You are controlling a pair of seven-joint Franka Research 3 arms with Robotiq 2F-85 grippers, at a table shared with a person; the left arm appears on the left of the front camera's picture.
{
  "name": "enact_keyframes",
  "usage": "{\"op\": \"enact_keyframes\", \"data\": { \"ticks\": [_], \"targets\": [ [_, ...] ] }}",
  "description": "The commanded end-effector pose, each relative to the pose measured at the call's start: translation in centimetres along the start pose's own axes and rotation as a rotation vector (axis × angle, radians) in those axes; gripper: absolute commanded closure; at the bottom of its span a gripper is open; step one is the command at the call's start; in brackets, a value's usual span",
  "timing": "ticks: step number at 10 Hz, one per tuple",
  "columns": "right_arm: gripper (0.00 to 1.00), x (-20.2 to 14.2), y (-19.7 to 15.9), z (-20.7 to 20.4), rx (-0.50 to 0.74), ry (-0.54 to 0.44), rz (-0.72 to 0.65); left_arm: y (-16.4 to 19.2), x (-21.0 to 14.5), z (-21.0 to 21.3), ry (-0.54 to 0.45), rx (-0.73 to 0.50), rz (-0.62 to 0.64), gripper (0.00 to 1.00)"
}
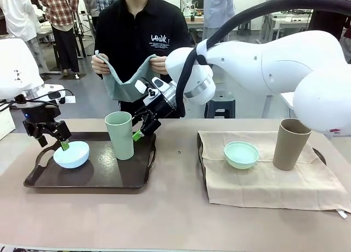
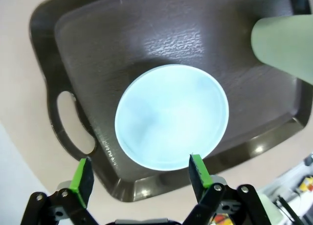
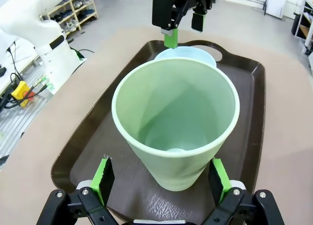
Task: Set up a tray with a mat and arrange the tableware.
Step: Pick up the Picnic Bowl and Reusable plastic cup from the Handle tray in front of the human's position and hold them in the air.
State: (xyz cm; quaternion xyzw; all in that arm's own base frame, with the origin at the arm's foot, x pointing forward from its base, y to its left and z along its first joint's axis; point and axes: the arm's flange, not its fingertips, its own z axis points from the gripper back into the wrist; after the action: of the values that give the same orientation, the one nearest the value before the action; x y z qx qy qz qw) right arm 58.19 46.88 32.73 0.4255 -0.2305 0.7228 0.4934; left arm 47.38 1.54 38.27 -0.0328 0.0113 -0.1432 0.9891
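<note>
Currently the left tray [image 1: 109,174] carries the blue bowl [image 2: 171,117] and the green cup [image 3: 176,122] directly on its bare floor, with no mat beneath them. The right tray [image 1: 201,148] is covered by a beige mat [image 1: 269,185], on which the mint bowl [image 1: 241,154] and brown cup [image 1: 290,144] stand well apart. It probably serves as the finished pattern.

At the far side of the surface [image 1: 175,222], the person holds a grey-green cloth [image 1: 123,83] spread between both hands. This is presumably the mat for the left tray, kept ready until the tray is free.

Left pincer [image 2: 141,171]: jaws fully apart, holding nothing. It is poised over the left edge of the blue bowl, with one pad at the rim. Contact cannot be confirmed. The position suits a rim grasp.

Right pincer [image 3: 161,178]: jaws fully apart, holding nothing. It reaches across the middle, with its pads at about the green cup's mid-height. The mid-height position suits a tall item that tips easily.

Assessment: both items probably have to come off the left tray before the cloth can go down. Closing too high on the cup could topple it toward the bowl.
</note>
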Motion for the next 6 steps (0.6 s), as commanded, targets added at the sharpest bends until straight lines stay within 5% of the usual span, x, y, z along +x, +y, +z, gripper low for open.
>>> {"op": "enact_keyframes", "data": {
  "ticks": [1,6],
  "targets": [
    [0.00,0.5,-1.9,-1.0,0.003,0.028,-0.013,0.4,-0.2,-0.7,-0.004,0.039,0.016,0.00],
    [0.00,-0.6,-4.3,-2.0,-0.022,0.020,-0.051,0.7,0.5,-3.5,0.009,0.022,0.046,0.00]
  ]
}}
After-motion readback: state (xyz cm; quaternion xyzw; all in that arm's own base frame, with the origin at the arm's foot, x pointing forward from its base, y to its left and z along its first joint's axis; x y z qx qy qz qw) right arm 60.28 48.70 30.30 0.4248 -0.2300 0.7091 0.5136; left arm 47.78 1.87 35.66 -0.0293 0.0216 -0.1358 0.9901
